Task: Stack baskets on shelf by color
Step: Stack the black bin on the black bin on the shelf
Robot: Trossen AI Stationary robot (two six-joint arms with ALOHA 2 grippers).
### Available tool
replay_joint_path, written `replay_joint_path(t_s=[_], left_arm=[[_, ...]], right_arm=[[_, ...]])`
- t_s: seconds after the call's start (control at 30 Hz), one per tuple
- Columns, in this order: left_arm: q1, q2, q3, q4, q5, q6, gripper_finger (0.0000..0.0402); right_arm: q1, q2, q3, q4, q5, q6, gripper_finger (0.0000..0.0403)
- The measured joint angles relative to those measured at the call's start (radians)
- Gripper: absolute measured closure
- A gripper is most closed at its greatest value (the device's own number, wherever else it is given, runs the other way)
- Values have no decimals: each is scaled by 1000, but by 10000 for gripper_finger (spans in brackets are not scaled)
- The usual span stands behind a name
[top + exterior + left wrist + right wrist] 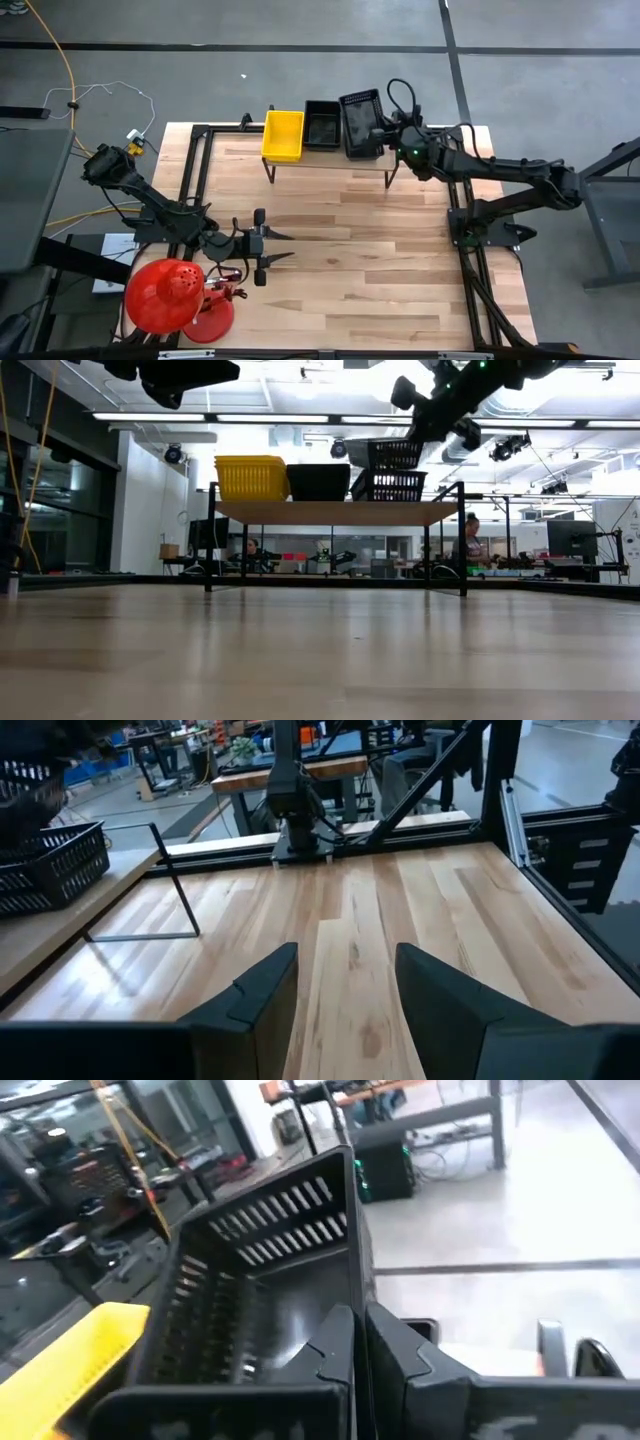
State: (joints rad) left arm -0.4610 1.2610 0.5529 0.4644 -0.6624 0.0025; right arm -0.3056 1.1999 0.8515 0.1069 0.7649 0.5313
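Shelf (325, 160) stands at the far edge of the worktop (380, 260), roughly mid-width. On it, L to R: yellow basket (283, 134), black basket (322, 124), then at the R end a second black basket (390, 486) with a third, the top black basket (361, 110), above it. Low view shows the top black basket tilted, raised over the one beneath; can't tell if the two touch.

R gripper (385, 133) is at the shelf's R end, arm reaching in from the R side. Its jaws are closed tight on the top black basket's R wall – R wrist view has the two dark fingers (340, 1350) pressed together over the perforated wall, yellow basket visible further off.

L gripper (280, 248) waits over the near-L part of the worktop, well apart from the shelf, pointing R. Its jaws stand partly open, nothing between them; L wrist view shows bare wood in the gap.

Red dome-shaped object (165, 295) sits at the near-L corner, just beside the L arm.
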Motion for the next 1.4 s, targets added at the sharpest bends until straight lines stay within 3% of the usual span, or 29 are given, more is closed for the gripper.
replay_joint_path(t_s=[0.3,0.5,0.67,0.87,1.1,1.3,1.4], left_arm=[[0,0,0,0,0,-28,245],[0,0,0,0,0,-40,245],[0,0,0,0,3,-52,245],[0,0,0,0,4,-53,245],[0,0,0,-19,4,-58,245],[0,0,0,-57,4,-72,245],[0,0,0,-65,4,-79,245]], right_arm=[[-36,0,0,-65,-90,101,403],[-36,0,0,-129,-86,203,399],[-37,0,0,-170,-67,307,380],[-37,0,0,-178,-77,325,346],[-37,0,0,-128,-84,250,281],[-42,-58,35,-96,-72,-14,219],[-41,-86,73,-138,-68,-37,204]])
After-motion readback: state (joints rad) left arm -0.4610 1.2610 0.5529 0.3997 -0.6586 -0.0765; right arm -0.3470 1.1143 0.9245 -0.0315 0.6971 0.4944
